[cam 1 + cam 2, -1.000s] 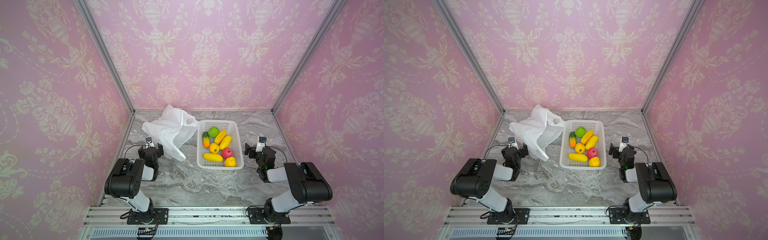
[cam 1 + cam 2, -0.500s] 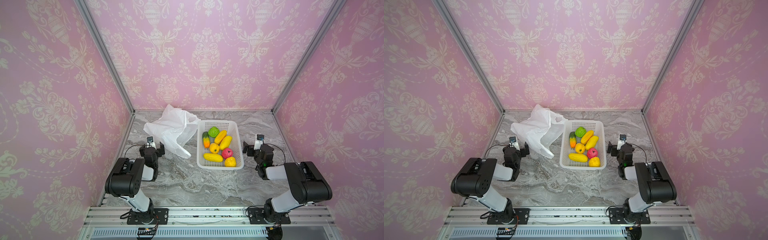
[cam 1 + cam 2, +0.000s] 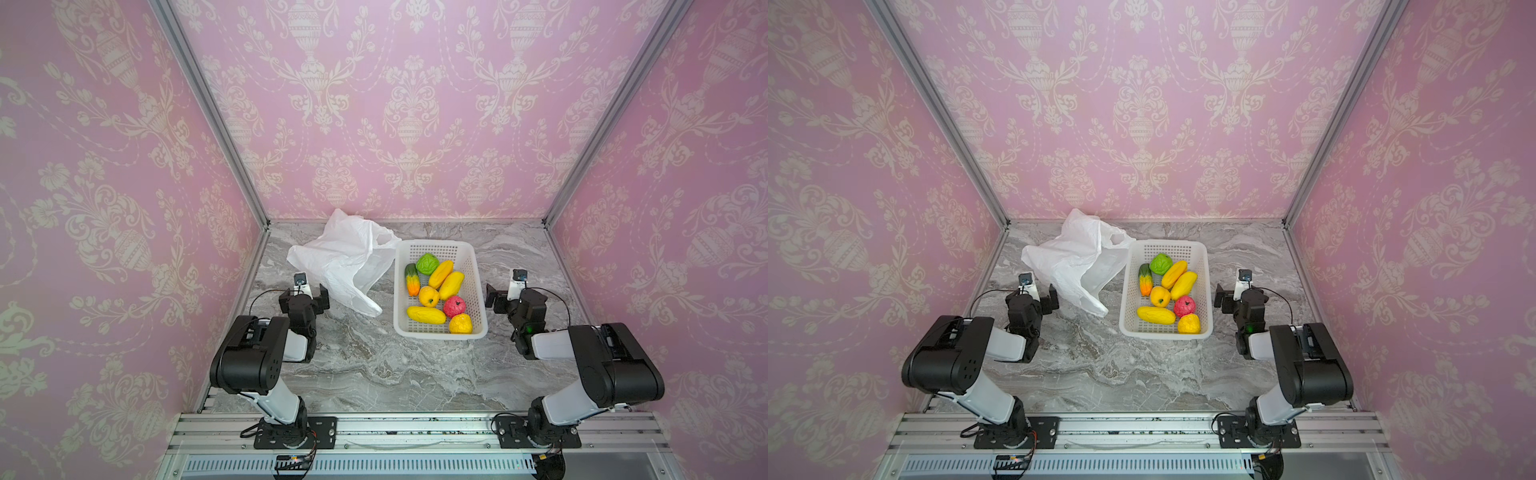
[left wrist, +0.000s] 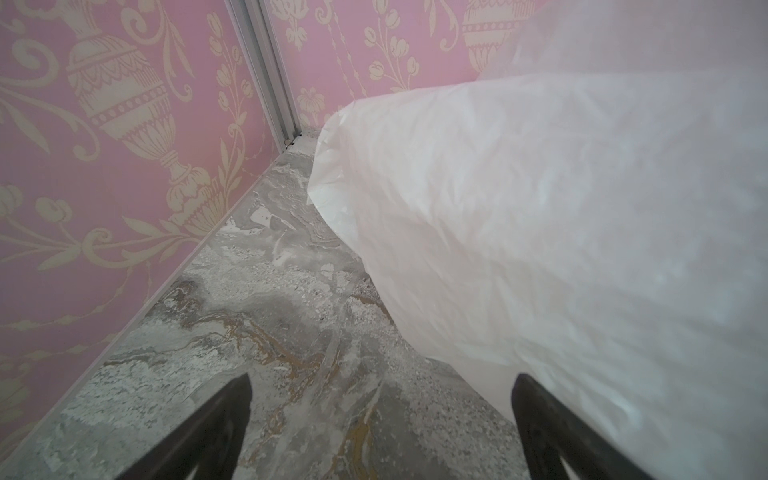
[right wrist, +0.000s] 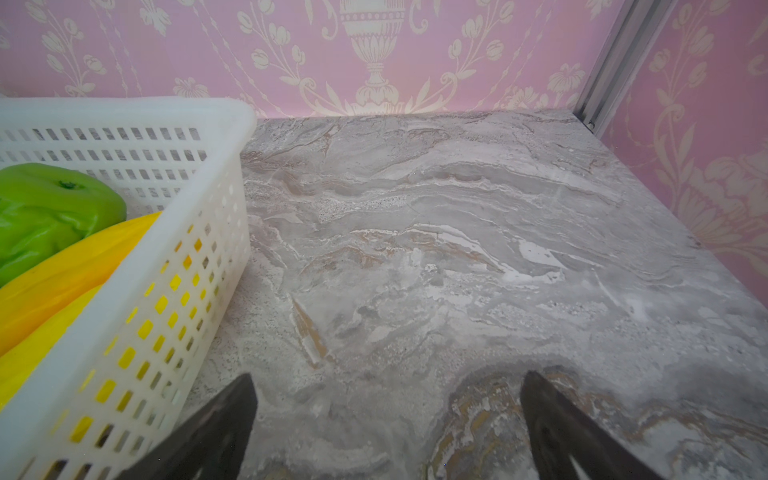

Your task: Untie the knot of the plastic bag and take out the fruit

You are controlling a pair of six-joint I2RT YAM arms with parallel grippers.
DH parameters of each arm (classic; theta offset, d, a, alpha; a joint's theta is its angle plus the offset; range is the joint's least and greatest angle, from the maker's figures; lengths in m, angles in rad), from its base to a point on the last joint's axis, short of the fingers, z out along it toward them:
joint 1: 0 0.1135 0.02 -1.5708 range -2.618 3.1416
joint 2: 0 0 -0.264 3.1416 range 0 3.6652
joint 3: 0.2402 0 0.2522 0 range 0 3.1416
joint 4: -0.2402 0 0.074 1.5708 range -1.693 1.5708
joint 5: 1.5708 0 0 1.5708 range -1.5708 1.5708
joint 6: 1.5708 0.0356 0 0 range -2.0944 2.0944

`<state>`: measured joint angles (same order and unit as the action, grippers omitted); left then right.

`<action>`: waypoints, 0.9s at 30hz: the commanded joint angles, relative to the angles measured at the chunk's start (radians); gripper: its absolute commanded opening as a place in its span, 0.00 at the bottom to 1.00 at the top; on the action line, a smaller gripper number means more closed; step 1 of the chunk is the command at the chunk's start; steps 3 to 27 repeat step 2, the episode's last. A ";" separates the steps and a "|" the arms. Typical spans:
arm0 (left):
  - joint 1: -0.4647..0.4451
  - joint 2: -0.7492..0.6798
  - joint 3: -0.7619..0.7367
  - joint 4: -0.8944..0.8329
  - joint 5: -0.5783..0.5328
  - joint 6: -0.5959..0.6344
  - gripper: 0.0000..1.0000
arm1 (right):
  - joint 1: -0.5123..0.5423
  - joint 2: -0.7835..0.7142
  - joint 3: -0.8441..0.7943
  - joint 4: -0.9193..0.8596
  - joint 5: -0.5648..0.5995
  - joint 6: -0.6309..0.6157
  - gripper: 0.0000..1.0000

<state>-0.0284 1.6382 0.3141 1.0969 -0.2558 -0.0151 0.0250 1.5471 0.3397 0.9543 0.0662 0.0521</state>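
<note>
The plastic bag [image 3: 345,257] [image 3: 1075,257] lies crumpled and slack at the back left of the marble table, with a loose flap trailing toward the front. The knot is out of view. The fruit [image 3: 451,284] [image 3: 1183,284] lies in the white basket [image 3: 434,242] [image 3: 1167,243]: yellow, green, red and orange pieces. My left gripper [image 3: 305,296] [image 3: 1034,297] [image 4: 382,380] is open and empty, low beside the bag [image 4: 540,208], whose edge reaches one finger. My right gripper [image 3: 513,297] [image 3: 1241,298] [image 5: 388,376] is open and empty, right of the basket [image 5: 166,291].
Pink patterned walls with metal corner posts close in the table on three sides. Bare marble lies in front of the basket and bag, between the two arms. An aluminium rail carrying both arm bases runs along the front edge.
The bag's loose flap has swung a little to the right and settled. Both grippers have crept slightly toward the back, still open.
</note>
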 commanded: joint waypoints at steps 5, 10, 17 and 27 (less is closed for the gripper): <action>0.001 0.008 0.007 0.005 0.013 0.023 0.99 | 0.003 0.000 0.021 -0.002 -0.024 -0.016 1.00; 0.001 0.008 0.007 0.005 0.013 0.023 0.99 | 0.003 0.000 0.021 -0.002 -0.024 -0.016 1.00; 0.001 0.008 0.007 0.005 0.013 0.023 0.99 | 0.003 0.000 0.021 -0.002 -0.024 -0.016 1.00; 0.001 0.008 0.007 0.005 0.013 0.023 0.99 | 0.003 0.000 0.021 -0.002 -0.024 -0.016 1.00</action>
